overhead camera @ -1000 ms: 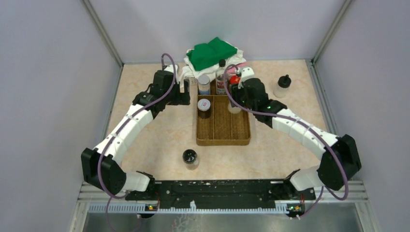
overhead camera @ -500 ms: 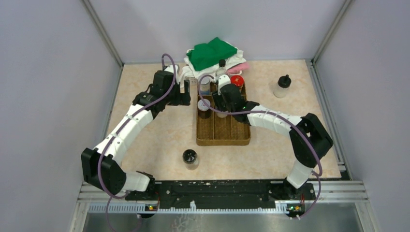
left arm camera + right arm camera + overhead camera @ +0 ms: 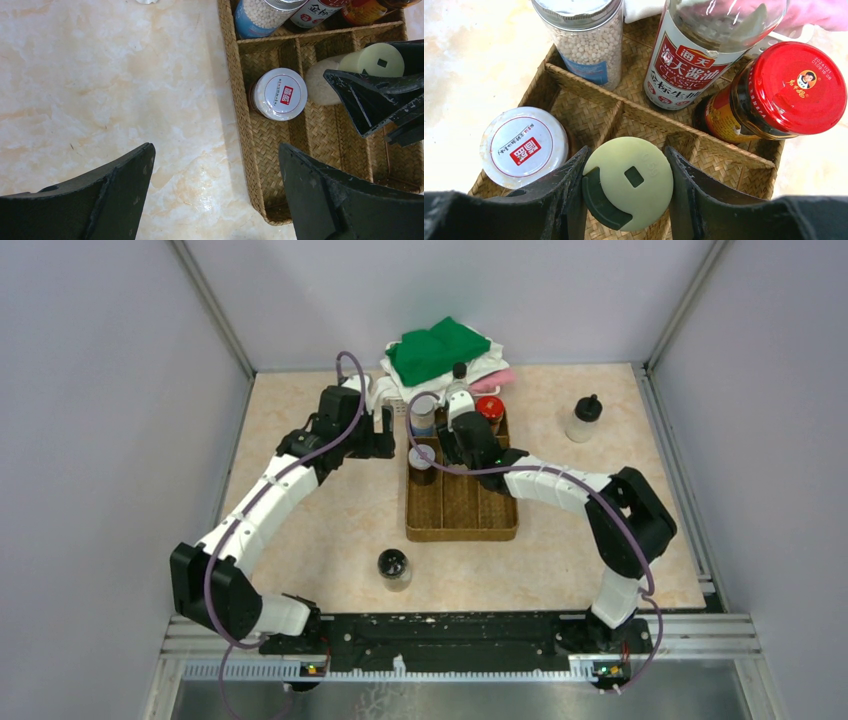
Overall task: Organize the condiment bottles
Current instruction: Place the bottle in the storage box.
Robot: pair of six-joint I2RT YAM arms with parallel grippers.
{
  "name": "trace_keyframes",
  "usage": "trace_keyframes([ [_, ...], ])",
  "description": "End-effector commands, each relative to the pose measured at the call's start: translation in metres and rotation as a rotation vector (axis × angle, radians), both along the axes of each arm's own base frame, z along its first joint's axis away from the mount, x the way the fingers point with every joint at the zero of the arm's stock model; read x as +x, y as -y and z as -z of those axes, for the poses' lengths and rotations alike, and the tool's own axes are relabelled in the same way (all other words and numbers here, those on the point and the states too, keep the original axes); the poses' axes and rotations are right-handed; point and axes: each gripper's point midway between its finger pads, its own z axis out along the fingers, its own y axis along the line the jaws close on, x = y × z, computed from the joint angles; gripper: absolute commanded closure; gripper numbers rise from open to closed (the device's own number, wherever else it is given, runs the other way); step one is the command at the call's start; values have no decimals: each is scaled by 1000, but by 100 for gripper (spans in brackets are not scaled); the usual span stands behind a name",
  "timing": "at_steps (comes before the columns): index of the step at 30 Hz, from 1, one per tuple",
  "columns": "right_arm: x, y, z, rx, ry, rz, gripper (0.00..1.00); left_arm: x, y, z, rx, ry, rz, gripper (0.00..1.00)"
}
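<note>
The right gripper (image 3: 627, 186) is closed on the yellowish-lidded jar (image 3: 636, 170), fingers against both sides of its lid, in the middle compartment of the brown tray (image 3: 724, 150). The white-lidded jar (image 3: 524, 145) stands just left of it. The grey-lidded jar (image 3: 584, 35), tall red-labelled bottle (image 3: 694, 65) and red-lidded jar (image 3: 789, 90) fill the far row. The left gripper (image 3: 215, 195) hangs wide open, empty, over the bench (image 3: 100, 90) left of the tray.
</note>
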Motion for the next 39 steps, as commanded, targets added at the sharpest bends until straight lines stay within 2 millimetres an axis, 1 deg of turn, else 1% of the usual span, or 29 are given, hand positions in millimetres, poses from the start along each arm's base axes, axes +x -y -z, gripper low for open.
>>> trace_keyframes([
  [1, 14, -13, -29, 71, 74, 15, 86, 6, 6, -3, -17, 25, 17, 1],
  [5, 10, -11, -25, 79, 62, 15, 77, 7, 7, -2, -19, 22, 19, 1],
  [6, 9, -11, -25, 81, 61, 13, 73, 7, 7, -1, -18, 20, 19, 1],
  [7, 8, -10, -24, 84, 59, 12, 65, 7, 8, -1, -19, 20, 20, 1],
  [8, 6, -10, -24, 88, 57, 8, 61, 7, 8, -1, -20, 19, 21, 1],
  [12, 2, -7, -23, 91, 50, 10, 60, 6, 10, -4, -31, 24, 28, 1],
  [15, 0, -5, -20, 91, 46, 14, 52, 5, 10, -6, -38, 28, 29, 1],
  [19, -2, -3, -14, 82, 37, 16, 52, 4, 11, -7, -44, 28, 36, 1],
  [20, -2, -3, -13, 82, 35, 17, 48, 3, 12, -7, -47, 27, 40, 1],
  [24, -4, -3, -13, 86, 33, 14, 22, 1, 12, -7, -48, 25, 44, 1],
  [25, -4, -2, -13, 87, 34, 14, 18, 1, 11, -8, -48, 28, 43, 1],
  [27, -5, -1, -18, 91, 41, 15, 17, 0, 11, -8, -48, 29, 43, 1],
  [29, -5, 2, -27, 93, 48, 24, 17, 0, 11, -10, -50, 33, 41, 1],
  [31, -7, 7, -44, 98, 65, 38, 18, 0, 11, -12, -52, 37, 42, 1],
  [35, -17, 27, -90, 105, 117, 65, 16, 0, 11, -13, -56, 39, 43, 1],
  [36, -18, 27, -94, 100, 110, 46, 16, 0, 12, -13, -59, 38, 45, 1],
  [38, -23, 25, -90, 59, 58, 2, 17, 0, 15, -12, -69, 36, 56, 1],
  [39, -26, 26, -85, 39, 35, -12, 18, -1, 16, -12, -75, 36, 63, 1],
])
